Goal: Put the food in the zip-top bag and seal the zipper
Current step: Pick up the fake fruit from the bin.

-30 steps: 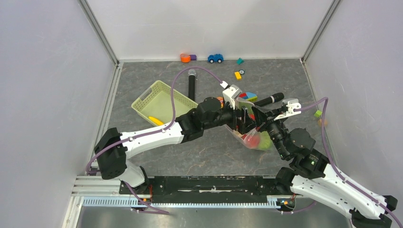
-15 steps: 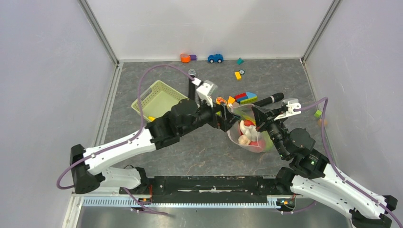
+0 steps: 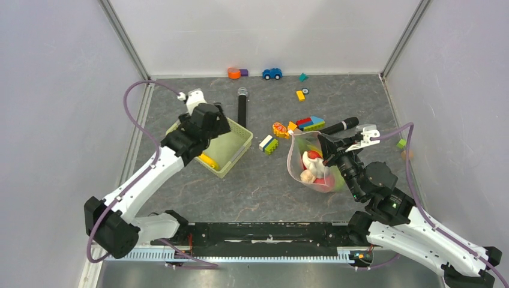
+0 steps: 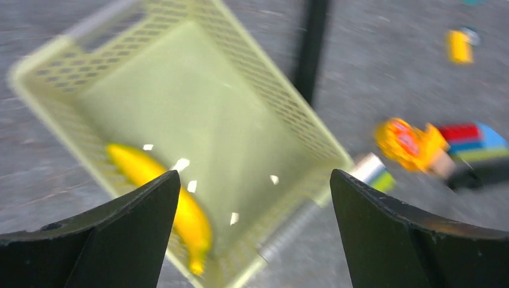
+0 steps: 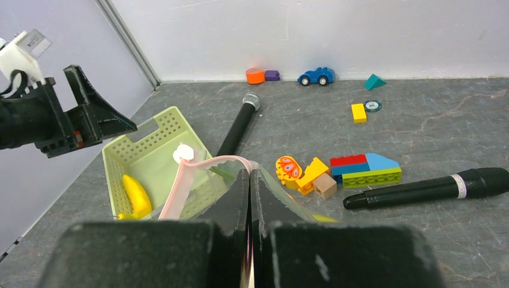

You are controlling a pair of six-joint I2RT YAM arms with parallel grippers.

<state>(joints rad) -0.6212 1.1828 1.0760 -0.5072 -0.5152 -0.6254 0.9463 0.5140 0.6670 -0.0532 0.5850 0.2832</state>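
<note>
**A:** How does the left gripper (image 4: 253, 175) stand?

**B:** Its jaws are spread wide with nothing between them. It hangs over the basket (image 4: 270, 78) and touches nothing.

**A:** And the banana?

**B:** The banana (image 4: 180, 207) lies on the basket floor along one wall. In the wrist view it sits just under the left finger.

**A:** What about the right gripper (image 5: 249, 177)?

**B:** Its fingers are pressed together, pinching the rim of the bag (image 3: 298, 162). The pink zipper (image 5: 217, 159) loops out leftward from the pinch.

**A:** Is there anything in the bag?

**B:** There is red, green and pale food (image 3: 310, 164), bunched in the bag just beside the right gripper. The bag is well apart from the basket and the left gripper.
</note>
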